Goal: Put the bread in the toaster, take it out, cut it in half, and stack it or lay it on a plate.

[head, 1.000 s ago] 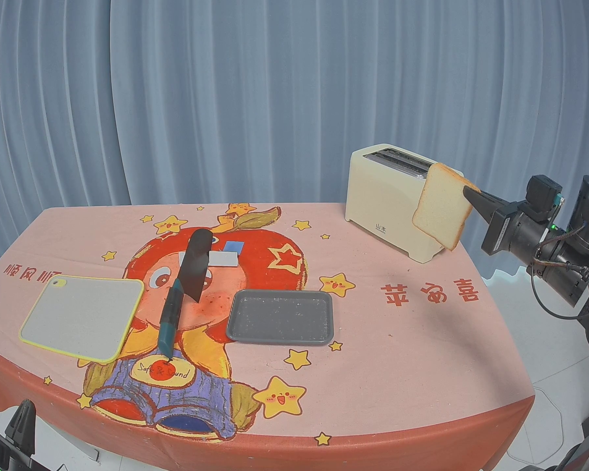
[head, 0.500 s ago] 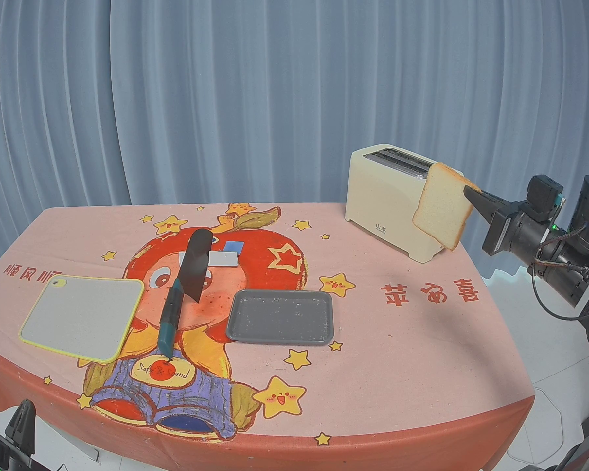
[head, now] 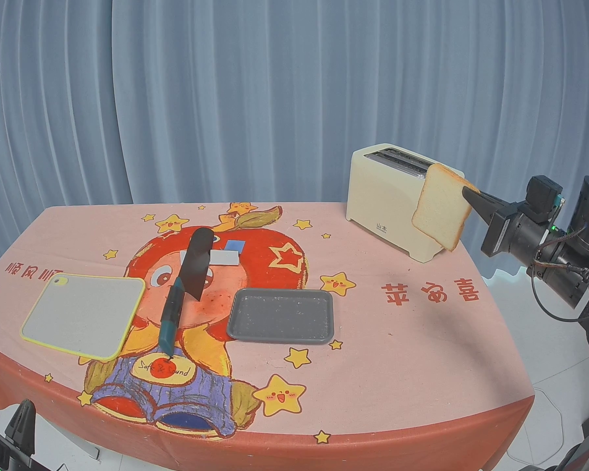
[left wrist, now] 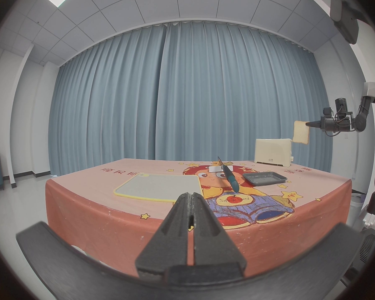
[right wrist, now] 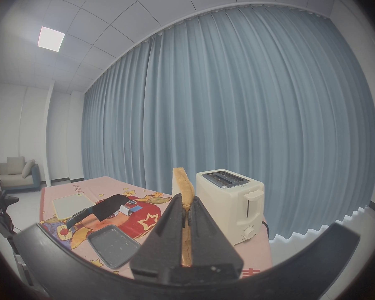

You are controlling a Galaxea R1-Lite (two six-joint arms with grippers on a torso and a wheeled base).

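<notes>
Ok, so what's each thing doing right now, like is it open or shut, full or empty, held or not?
Cream two-slot toaster: slots empty, lever up.
Pale square bread slice: held in the air beside the toaster.
Right end effector: shut on the bread slice.
Left end effector: shut, holding nothing.
Grey rectangular tray: empty.
Yellow-rimmed cutting board: bare.
Black-bladed knife with teal handle: lying down, not held.

Blue curtain (head: 275,80), cartoon tablecloth (head: 406,361) — sofa (right wrist: 16,176)
</notes>
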